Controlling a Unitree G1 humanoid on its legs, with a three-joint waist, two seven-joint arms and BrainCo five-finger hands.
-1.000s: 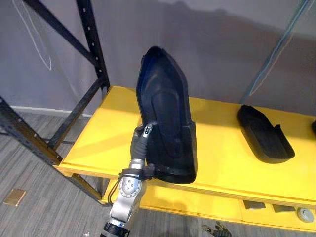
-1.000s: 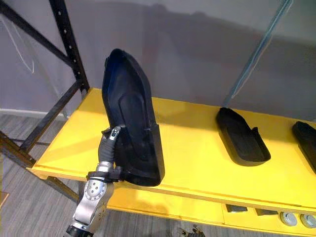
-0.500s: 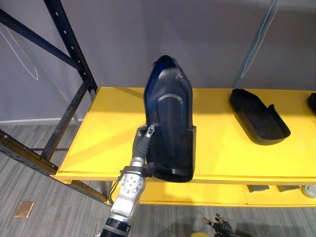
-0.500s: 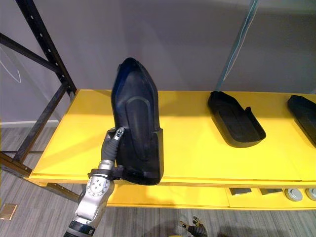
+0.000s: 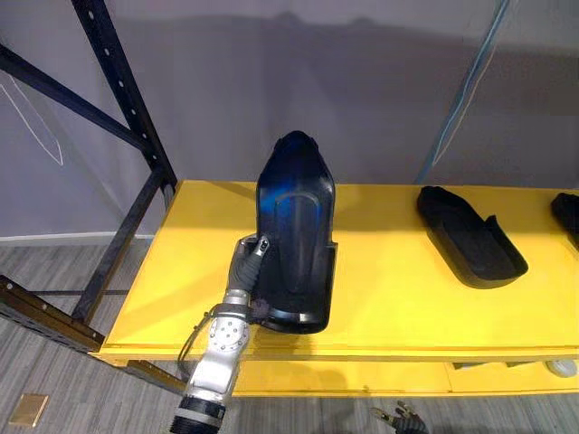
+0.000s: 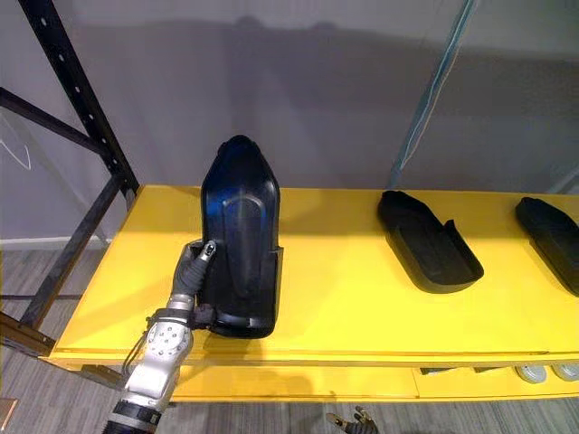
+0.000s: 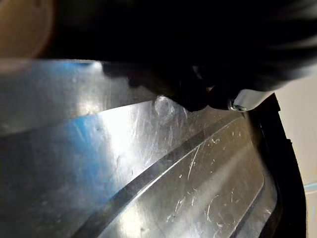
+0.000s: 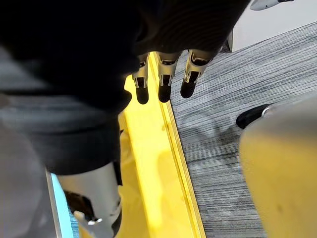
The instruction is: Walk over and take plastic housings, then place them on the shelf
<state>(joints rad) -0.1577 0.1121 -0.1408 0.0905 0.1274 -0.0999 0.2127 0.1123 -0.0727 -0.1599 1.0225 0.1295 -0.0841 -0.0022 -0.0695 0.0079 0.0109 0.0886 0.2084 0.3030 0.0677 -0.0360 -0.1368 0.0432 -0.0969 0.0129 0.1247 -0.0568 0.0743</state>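
Where the black rack upright is rising at the far left, the yellow shelf is starting and running across to the right, in front of a grey wall.

1. Left robot hand: it is reaching up from the lower left to the shelf's front edge. It is clamping the left side wall of the held housing. The thumb is lying curled over the wall onto the inner face. The fingers are sitting hidden behind the wall.

2. Held housing: this black plastic shell is being held tilted over the left part of the shelf. Its narrow rounded end is pointing up and its broad open end is hanging near the front edge. Its hollow, glossy inner face is facing the camera. The left wrist view is showing that scratched face from very close.

3. Second housing: it is lying flat on the shelf, well apart from the held housing, hollow side up.

4. Third housing: it is lying flat near the right end of the shelf, beside the second housing but not touching it.

5. Right robot hand: it is hanging low with its fingers straight, slack and holding nothing. Beyond the fingertips, the yellow shelf edge and the grey striped floor are showing.
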